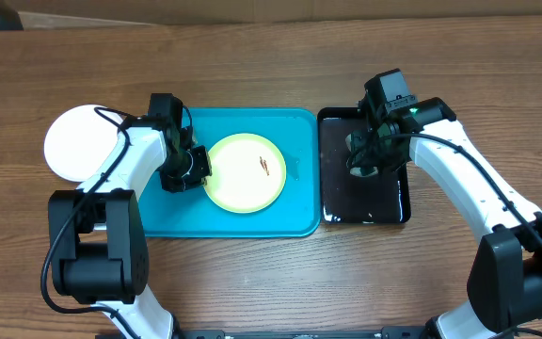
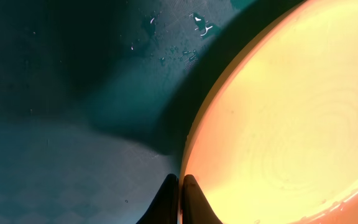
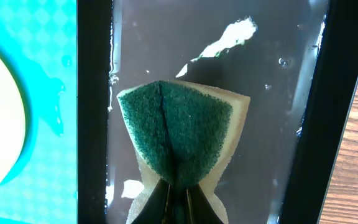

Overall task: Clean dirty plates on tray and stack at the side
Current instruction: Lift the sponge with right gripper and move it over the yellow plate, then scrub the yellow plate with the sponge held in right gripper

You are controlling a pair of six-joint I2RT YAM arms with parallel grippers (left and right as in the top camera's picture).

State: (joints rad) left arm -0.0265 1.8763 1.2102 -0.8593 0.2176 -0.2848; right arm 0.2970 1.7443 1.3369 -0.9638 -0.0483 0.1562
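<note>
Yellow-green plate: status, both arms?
Left gripper shut on yellow-green plate rim, plate on turquoise tray. Right gripper shut on sponge over black tray. White plate beside tray. Nothing seen blocking.

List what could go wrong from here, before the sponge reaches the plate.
1. The left gripper pinches only the thin rim of the yellow-green plate. Scrubbing pressure may make the plate slip.
2. The sponge is pinched around its middle in the right gripper over the wet black tray. It may drip or pull loose on the way to the turquoise tray.
</note>
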